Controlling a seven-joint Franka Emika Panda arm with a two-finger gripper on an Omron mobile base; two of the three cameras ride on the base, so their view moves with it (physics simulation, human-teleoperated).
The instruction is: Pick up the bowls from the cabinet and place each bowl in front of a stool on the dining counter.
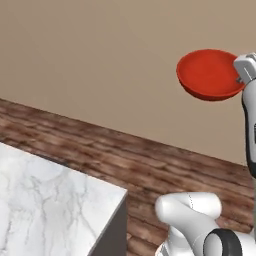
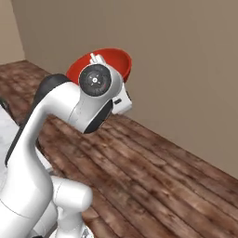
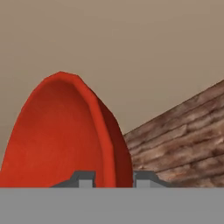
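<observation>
hand view: gripper (image 3: 113, 178) clamped on the rim of the red bowl (image 3: 65, 135), held high above the wood floor, right of the dining counter (image 1: 45, 200).

Bowl (image 1: 209, 74) in gripper (image 3: 113, 180), above floor (image 1: 150, 160), right of dining counter (image 1: 50, 200).

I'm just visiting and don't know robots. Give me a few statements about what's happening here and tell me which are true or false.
1. The tool is clamped on the rim of the red bowl. True.
2. The red bowl rests on the marble counter. False: it is held up in the air, against the beige wall.
3. The floor is dark wood planks. True.
4. The bowl is full of fruit. False: its inside looks empty.
5. A corner of the marble counter shows at the lower left of the left base view. True.
</observation>
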